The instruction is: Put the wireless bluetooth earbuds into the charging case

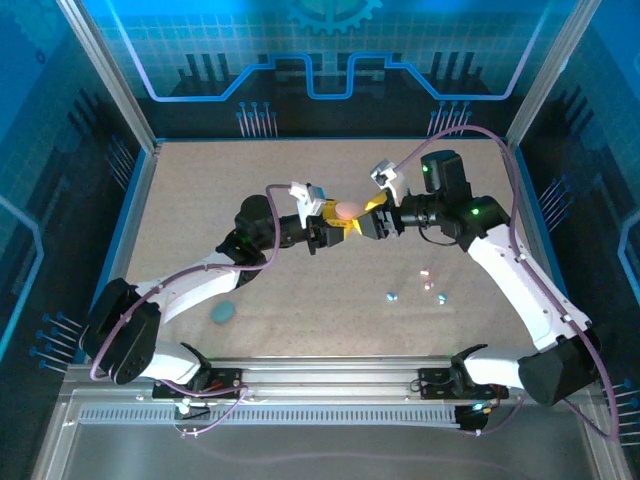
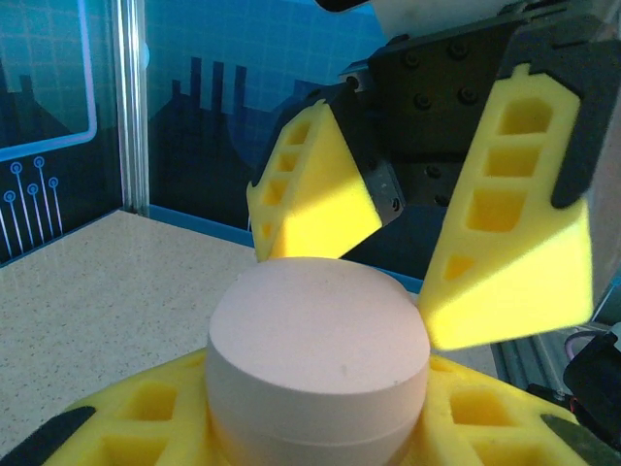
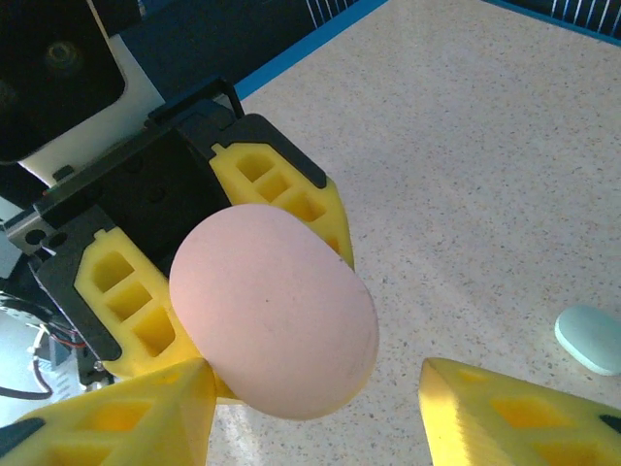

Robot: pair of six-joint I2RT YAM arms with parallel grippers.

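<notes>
Speckled tabletop [image 1: 300, 170], L hand [image 1: 335, 222] clamped on pink case [image 2: 315, 349], R hand [image 1: 366, 218] open, fingers either side of it

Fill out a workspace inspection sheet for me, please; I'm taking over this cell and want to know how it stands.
Surface: speckled beige tabletop, no spills seen.
Job's things: pink case closed, held above the table; pale blue case lying by the left arm; four earbuds loose on the table by the right arm.
Clutter: nothing seen.
Grippers: left gripper shut on the pink case; right gripper open, its jaws standing either side of the case's free end.
Cables: purple cables run along both arms, away from the case.
Surroundings: blue printed panels and metal frame posts around the table.
</notes>
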